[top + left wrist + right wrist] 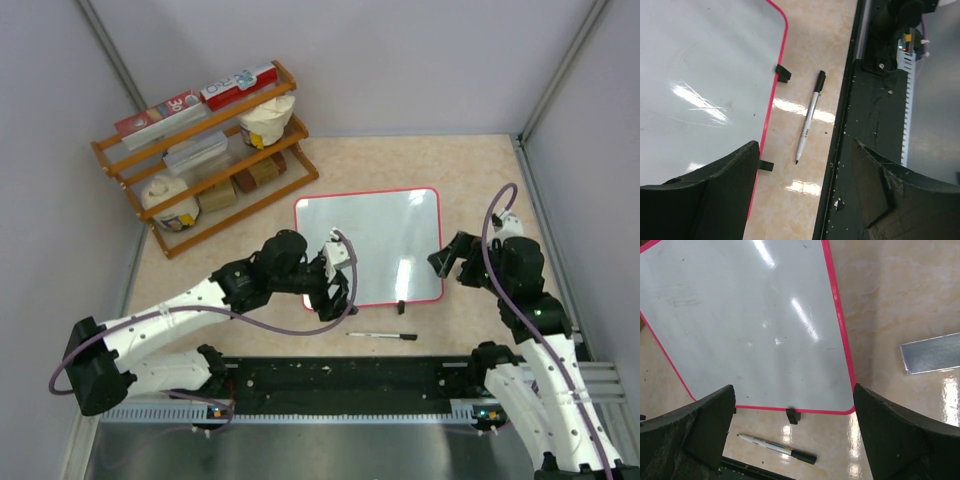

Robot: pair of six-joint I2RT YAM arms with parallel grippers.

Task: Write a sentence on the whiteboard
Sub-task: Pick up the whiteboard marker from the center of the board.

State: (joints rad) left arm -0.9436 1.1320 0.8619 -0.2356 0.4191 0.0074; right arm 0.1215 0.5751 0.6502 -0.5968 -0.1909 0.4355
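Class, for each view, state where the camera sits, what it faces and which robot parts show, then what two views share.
Top external: above and behind the robot, looking down; left arm, right arm, board, pen.
Left wrist: on the left arm, facing down at the board's near edge and pen; its open fingers show.
Right wrist: on the right arm, facing down over the board; its open fingers show.
Shared: both wrist views show board and pen.

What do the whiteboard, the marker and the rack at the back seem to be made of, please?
The whiteboard looks like a glossy coated panel, since it mirrors the lights, with a thin red rim that is probably plastic. The marker seems to be smooth white plastic with a black end. The rack looks like orange-stained wood, judging by its slatted rails.
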